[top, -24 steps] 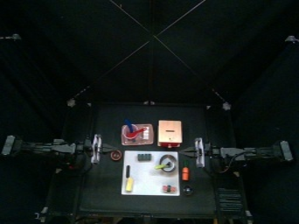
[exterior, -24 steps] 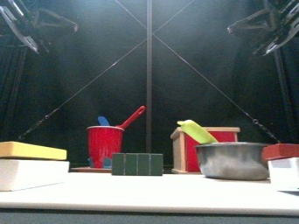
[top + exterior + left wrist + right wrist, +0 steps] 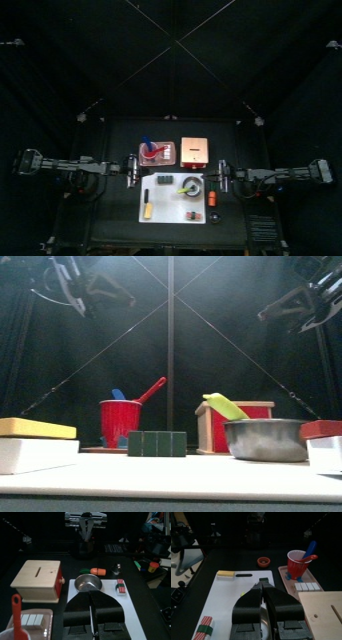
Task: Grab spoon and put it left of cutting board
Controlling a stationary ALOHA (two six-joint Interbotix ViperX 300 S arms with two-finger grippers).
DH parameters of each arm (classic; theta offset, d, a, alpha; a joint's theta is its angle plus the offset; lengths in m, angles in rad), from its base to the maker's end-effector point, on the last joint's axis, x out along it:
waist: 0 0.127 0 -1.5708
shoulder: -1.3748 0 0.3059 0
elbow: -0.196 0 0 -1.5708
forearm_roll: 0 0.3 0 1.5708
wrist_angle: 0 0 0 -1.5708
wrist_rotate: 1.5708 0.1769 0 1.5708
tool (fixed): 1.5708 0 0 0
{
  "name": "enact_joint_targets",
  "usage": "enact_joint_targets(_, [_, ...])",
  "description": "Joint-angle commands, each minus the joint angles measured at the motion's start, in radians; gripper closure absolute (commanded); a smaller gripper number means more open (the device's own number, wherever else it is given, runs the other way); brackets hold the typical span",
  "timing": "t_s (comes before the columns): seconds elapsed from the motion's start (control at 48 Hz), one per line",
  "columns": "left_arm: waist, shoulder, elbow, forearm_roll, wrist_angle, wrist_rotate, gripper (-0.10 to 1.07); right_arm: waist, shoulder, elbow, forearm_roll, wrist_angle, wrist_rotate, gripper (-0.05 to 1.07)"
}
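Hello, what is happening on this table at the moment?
Nothing is being handled yet. The left gripper and the right gripper are both shut and empty, hanging above the table. The yellow spoon lies untouched in a metal bowl on the white cutting board. A red cup stands behind the board.

You see: left gripper (image 3: 93, 597) jaws closed over cutting board (image 3: 133, 612) | metal bowl (image 3: 87, 582) just ahead | wooden box (image 3: 37, 578) beside board | other arm (image 3: 87, 527) opposite
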Motion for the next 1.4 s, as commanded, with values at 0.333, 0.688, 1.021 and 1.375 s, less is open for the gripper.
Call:
enact_joint_targets(0.333, [-0.064,0.403,-0.285,-0.048,0.123,-0.005,0.28,-0.008,-0.015,-0.028,-0.003,0.078,-0.003,1.02])
enact_joint_targets(0.688, [-0.078,0.561,-0.313,-0.14,0.02,-0.005,0.01,-0.054,-0.015,-0.021,-0.008,0.097,-0.003,1.02])
enact_joint_targets(1.021, [-0.08,0.623,-0.333,-0.207,-0.044,0.002,0.01,-0.064,-0.015,-0.015,-0.015,0.097,-0.003,1.02])
enact_joint_targets(1.375, [-0.089,0.701,-0.367,-0.305,-0.044,0.003,0.01,-0.064,-0.012,0.005,-0.014,0.098,-0.002,1.02])
